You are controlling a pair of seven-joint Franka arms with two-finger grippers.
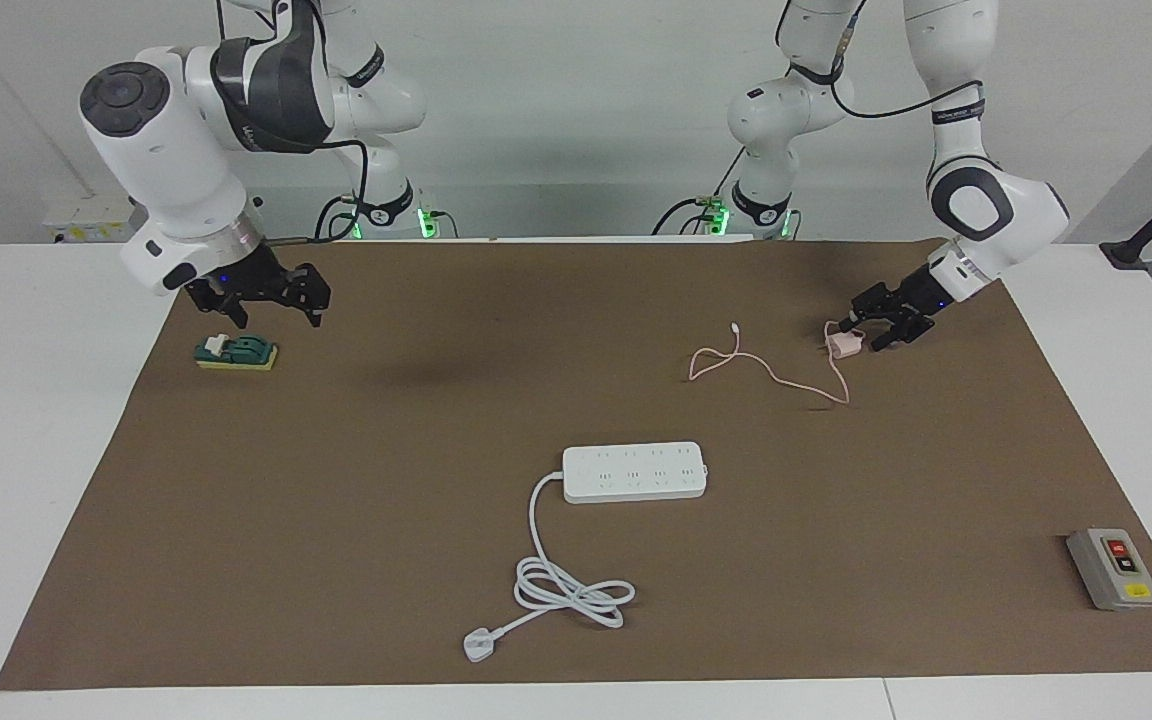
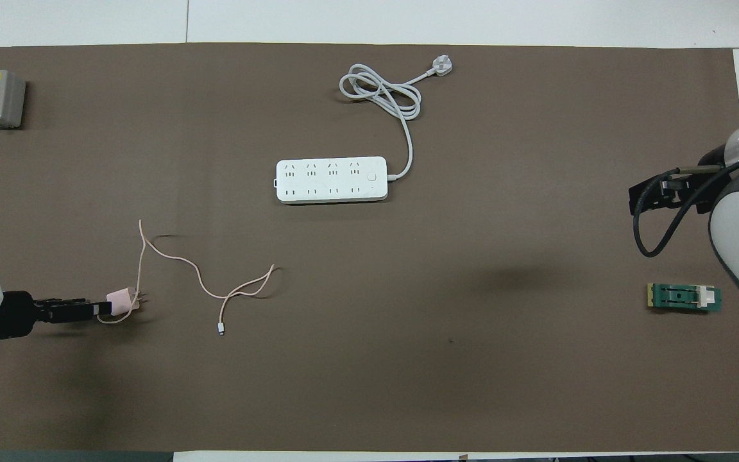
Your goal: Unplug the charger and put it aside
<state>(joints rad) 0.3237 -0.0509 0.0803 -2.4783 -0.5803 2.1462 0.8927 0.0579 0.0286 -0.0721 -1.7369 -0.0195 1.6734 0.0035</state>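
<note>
Charger point(image 1: 844, 345) unplugged, lying on the brown mat point(image 1: 436, 420) toward the left arm's end, nearer the robots' edge than the white power strip point(image 1: 634, 472); thin pink cable point(image 1: 766, 368) trailing in loops toward the mat's middle. Left gripper point(image 1: 871, 330) just beside the charger cube, low over the mat – fingers spread apart, gripping nothing. Right gripper point(image 1: 271, 300) raised over the mat's corner at the right arm's end, above a small green block point(image 1: 236, 352); fingers wide open. Grey switch box point(image 1: 1113, 568) at the corner farthest from the robots – left arm's end.
</note>
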